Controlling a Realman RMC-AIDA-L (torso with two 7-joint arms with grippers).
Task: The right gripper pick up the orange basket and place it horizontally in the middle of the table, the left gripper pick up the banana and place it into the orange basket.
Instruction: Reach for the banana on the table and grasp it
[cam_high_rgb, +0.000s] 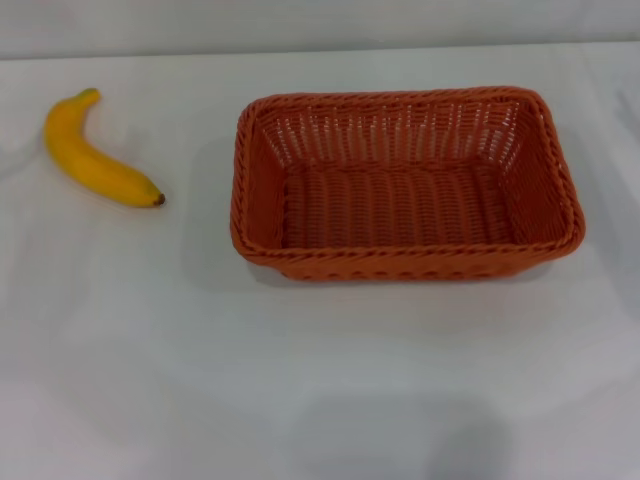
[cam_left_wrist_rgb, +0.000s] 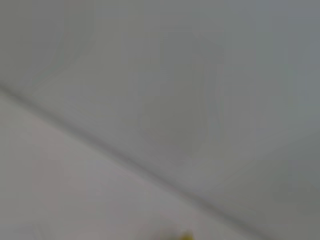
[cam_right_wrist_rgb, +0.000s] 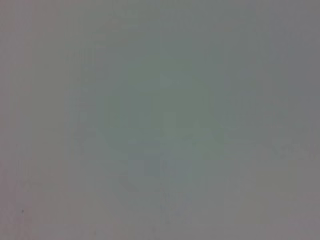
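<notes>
The orange basket (cam_high_rgb: 405, 183) stands upright on the white table (cam_high_rgb: 320, 380), slightly right of centre, its long side running left to right, and it holds nothing. To its left, far side of the table, lies the yellow banana (cam_high_rgb: 96, 152), dark tip pointing toward the basket. A sliver of yellow, probably the banana (cam_left_wrist_rgb: 185, 235), shows at the edge of the left wrist view. Neither gripper appears in any view. The right wrist view shows only a plain grey-white surface.
The table's far edge (cam_high_rgb: 320, 52) meets a pale wall. A wide bare stretch of tabletop lies in front of the basket and the banana.
</notes>
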